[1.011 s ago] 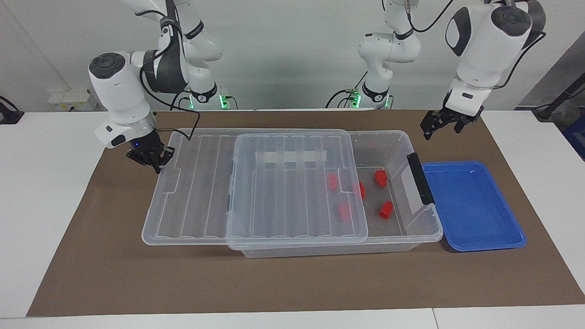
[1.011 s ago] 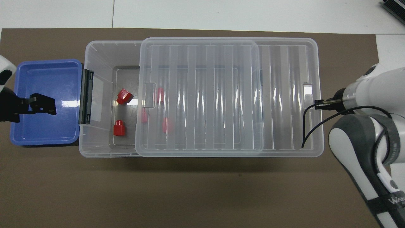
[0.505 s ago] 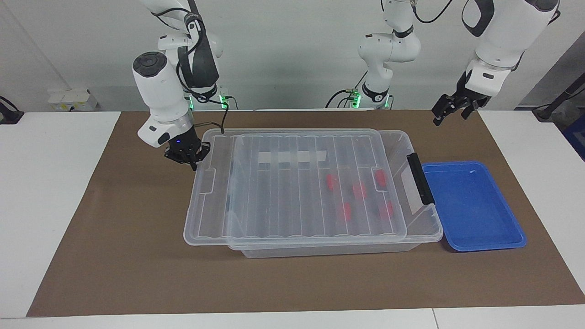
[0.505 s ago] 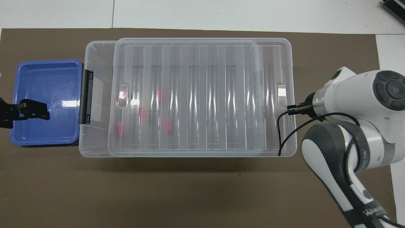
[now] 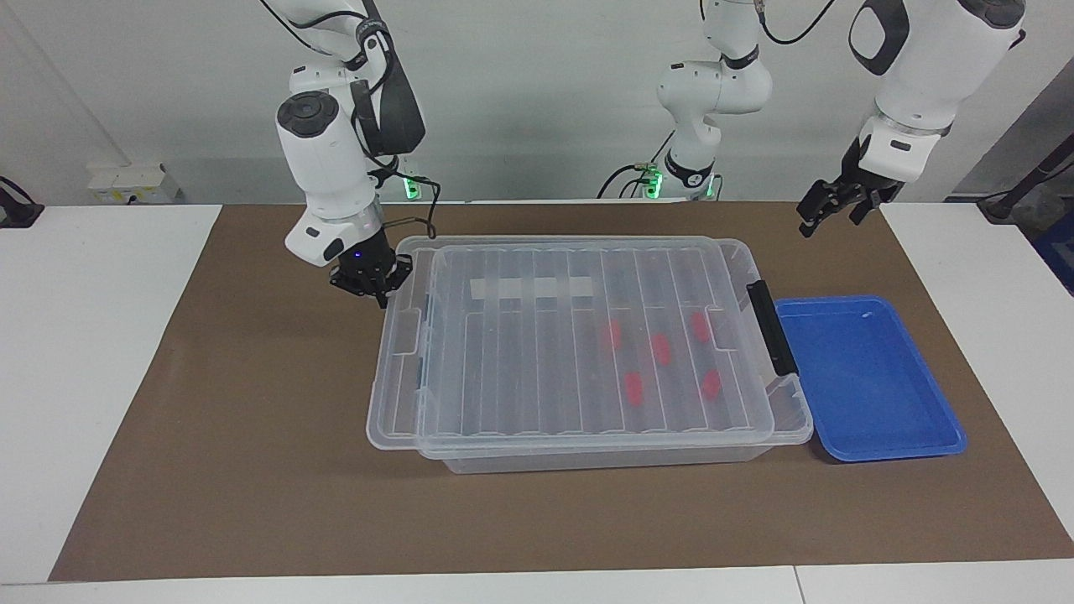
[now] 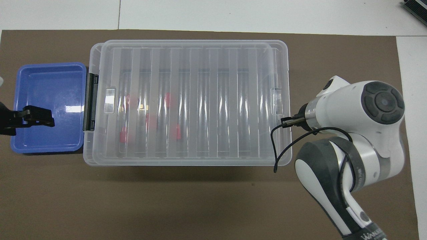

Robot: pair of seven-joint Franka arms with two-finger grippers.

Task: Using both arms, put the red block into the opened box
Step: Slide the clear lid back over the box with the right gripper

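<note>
Lid (image 5: 579, 335) slid shut by right claw (image 5: 370, 285).

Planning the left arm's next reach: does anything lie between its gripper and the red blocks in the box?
Yes. The clear ribbed lid covers almost the whole box, over the red blocks. The left gripper hangs open in the air near the blue tray.

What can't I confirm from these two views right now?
- Red blocks: blurred through the ribbed lid in both views; exact count and poses unclear.
- Right gripper: overhead, only its tip shows beside its wrist; contact with the lid's edge uncertain.
- Left gripper: overhead, its arm cut off by the frame edge.
</note>
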